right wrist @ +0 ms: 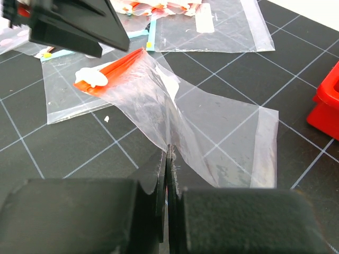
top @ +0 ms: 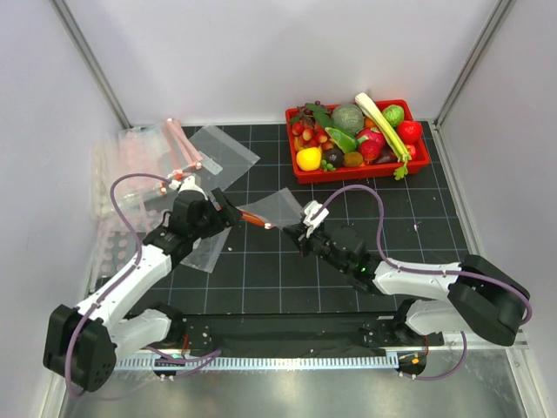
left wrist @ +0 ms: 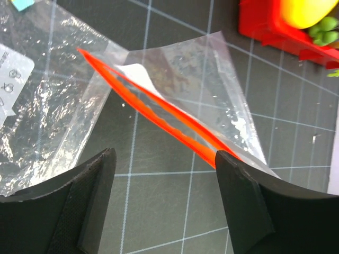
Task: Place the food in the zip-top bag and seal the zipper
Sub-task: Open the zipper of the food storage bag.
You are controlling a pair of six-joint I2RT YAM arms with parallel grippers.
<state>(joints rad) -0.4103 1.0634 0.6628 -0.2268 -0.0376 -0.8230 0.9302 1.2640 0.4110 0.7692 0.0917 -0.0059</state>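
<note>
The clear zip-top bag [top: 274,207] hangs lifted above the mat between my two grippers. Its red-orange zipper [left wrist: 159,116] gapes slightly, both strips showing apart. My right gripper [right wrist: 168,152] is shut on a fold of the bag's film, well away from the zipper [right wrist: 119,67] and its white slider. My left gripper [left wrist: 164,164] is open just before the mouth, nothing between its fingers; the zipper's near end runs behind the right fingertip [left wrist: 238,180]. The food lies in the red tray [top: 300,174] at the back right, including the yellow round fruit [top: 308,158].
Spare clear bags with pink strips [top: 144,161] lie heaped at the left wall, one more [top: 224,153] flat behind the arms. Another bag [top: 207,252] lies on the mat under the left arm. A celery stalk [top: 383,126] lies across the tray.
</note>
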